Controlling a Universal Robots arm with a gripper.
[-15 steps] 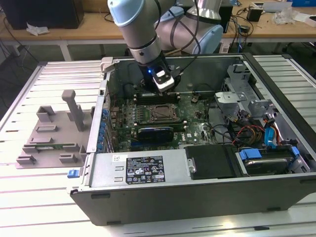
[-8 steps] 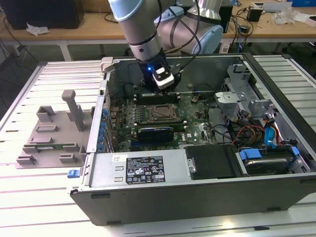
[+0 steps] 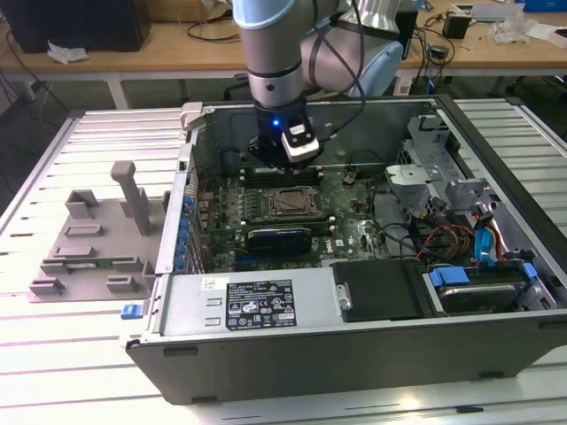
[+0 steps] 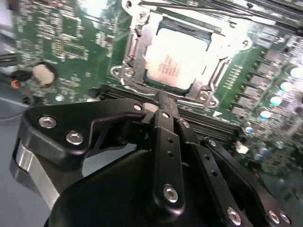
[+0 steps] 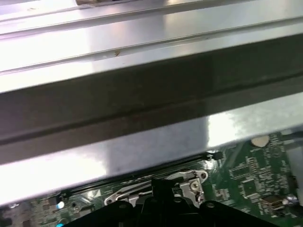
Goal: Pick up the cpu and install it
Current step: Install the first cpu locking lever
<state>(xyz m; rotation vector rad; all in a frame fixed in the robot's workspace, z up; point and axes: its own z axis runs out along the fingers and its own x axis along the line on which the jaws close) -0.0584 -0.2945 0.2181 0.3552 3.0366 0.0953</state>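
Note:
In the second wrist view the cpu (image 4: 177, 59), a silvery-white square chip, lies inside the dark metal socket frame (image 4: 208, 90) on the green motherboard (image 4: 71, 42). My gripper (image 4: 161, 100) hangs just short of the socket's near edge, its black fingers (image 4: 165, 137) closed together with nothing between them. In the exterior view the gripper (image 3: 282, 166) is inside the open computer case (image 3: 354, 354), just behind the socket frame (image 3: 288, 204) and over the memory slots. The first wrist view shows a corner of the socket frame (image 5: 191, 182) beyond the gripper's black body.
A long black card (image 3: 279, 237) lies in front of the socket. The power supply (image 3: 252, 305) runs along the case's near side. Drive cages (image 3: 443, 181) and cables (image 3: 443, 239) crowd the exterior view's right. A grey fixture tray (image 3: 89, 239) sits outside on the left. The case wall (image 5: 142, 71) looms close.

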